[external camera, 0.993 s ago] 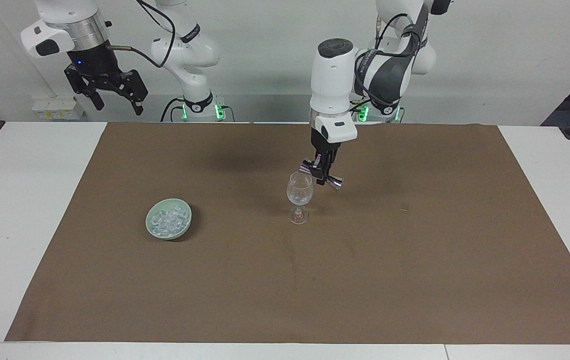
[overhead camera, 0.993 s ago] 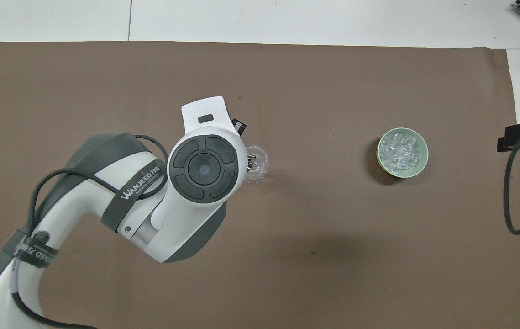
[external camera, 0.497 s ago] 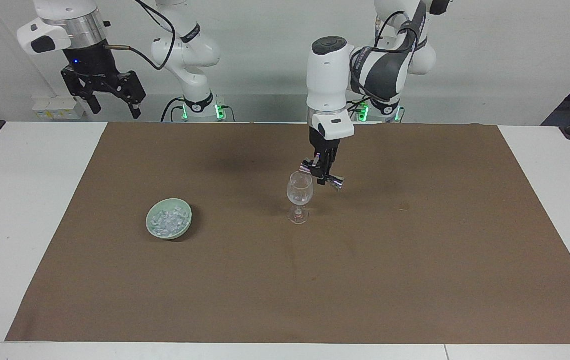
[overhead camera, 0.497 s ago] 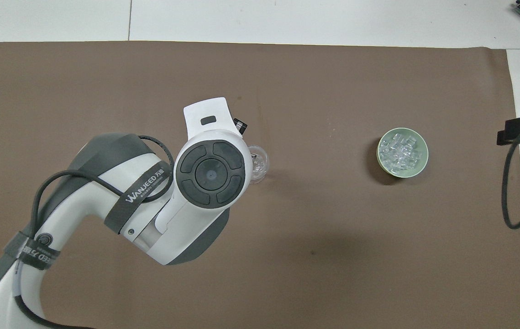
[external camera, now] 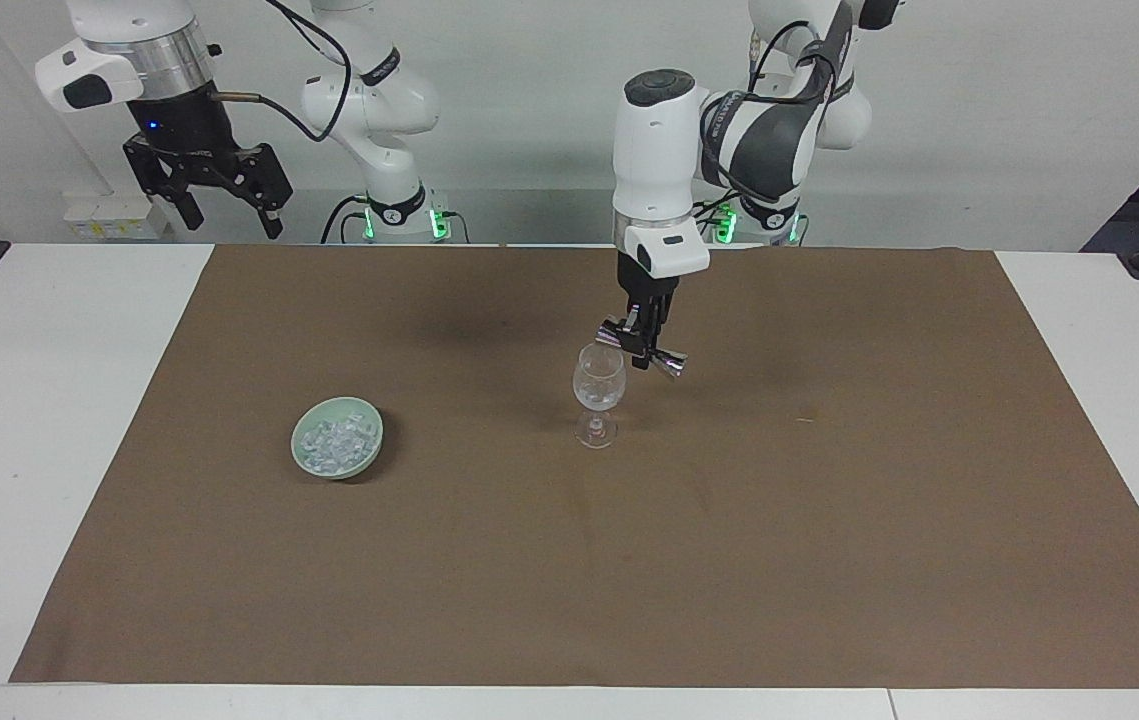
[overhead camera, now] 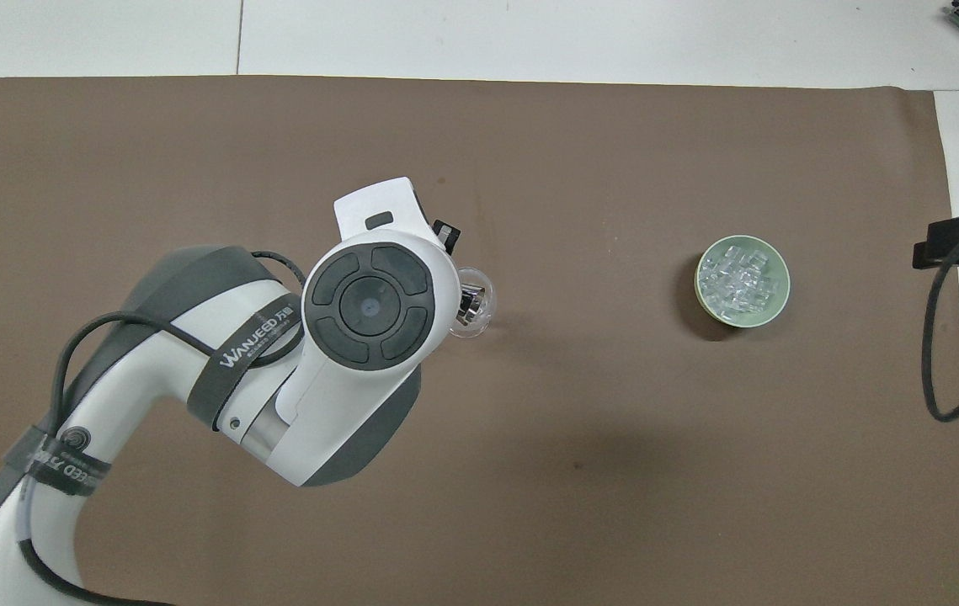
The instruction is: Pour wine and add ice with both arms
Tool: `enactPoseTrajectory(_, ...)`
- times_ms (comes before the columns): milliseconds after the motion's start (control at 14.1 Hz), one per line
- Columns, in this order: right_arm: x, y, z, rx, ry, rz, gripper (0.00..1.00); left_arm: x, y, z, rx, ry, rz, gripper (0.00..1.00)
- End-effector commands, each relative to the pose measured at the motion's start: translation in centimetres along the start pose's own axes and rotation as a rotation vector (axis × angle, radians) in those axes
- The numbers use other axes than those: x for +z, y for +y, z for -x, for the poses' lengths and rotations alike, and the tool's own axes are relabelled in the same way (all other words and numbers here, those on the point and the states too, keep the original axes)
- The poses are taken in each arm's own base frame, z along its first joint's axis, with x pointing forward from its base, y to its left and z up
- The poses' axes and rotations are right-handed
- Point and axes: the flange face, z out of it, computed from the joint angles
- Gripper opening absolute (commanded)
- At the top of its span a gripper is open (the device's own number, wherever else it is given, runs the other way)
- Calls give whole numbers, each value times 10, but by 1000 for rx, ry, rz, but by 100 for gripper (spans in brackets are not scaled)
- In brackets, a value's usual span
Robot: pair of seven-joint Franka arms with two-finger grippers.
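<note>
- Over the rim of the stemmed wine glass [external camera: 598,384] at the middle of the brown mat [external camera: 829,520]: left gripper [external camera: 641,352], pointing down, jaws pinched on a small shiny metal jigger [external camera: 664,364], tipped on its side with one mouth toward the glass. Probably mid-pour; no liquid stream discernible.
- Up in the air past the right arm's end of the mat, off to the side of the table: right gripper [external camera: 224,205], jaws spread, holding nothing, waiting.
- Toward the right arm's end of the mat, well apart from the glass: pale green bowl [external camera: 337,437] heaped with ice [external camera: 334,440], small clear chunks.
- Handling, ice: likely light, hard, slick, prone to squirting out of a pinch. Best taken one chunk at a time from the top of the heap, across two flat faces, fingers coming straight down. Loose pile, so neighbours apt to shift.
- Handling, glass: thin, fragile, top-heavy on a narrow foot [external camera: 596,437]; easily toppled by a nudge at the rim. Chunks best released low over the mouth, not dropped from height.
- Handling, jigger: stiff, smooth metal, light; narrow waist the natural place for the pinch, as gripped here.
- Handling, bowl: ceramic, seemingly steady enough to stay put during a pick.
</note>
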Motion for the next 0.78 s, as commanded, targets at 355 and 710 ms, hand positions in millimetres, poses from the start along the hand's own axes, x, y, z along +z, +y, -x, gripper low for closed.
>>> enactPoseTrajectory(355, 10, 1, 3, -18, -5, -16, 100, -12, 8, -71, -243, -196, -24, 0)
enactPoseTrajectory(710, 59, -6, -6, -30, 17, -18, 100, -13, 3, -137, -365, -361, -20, 0)
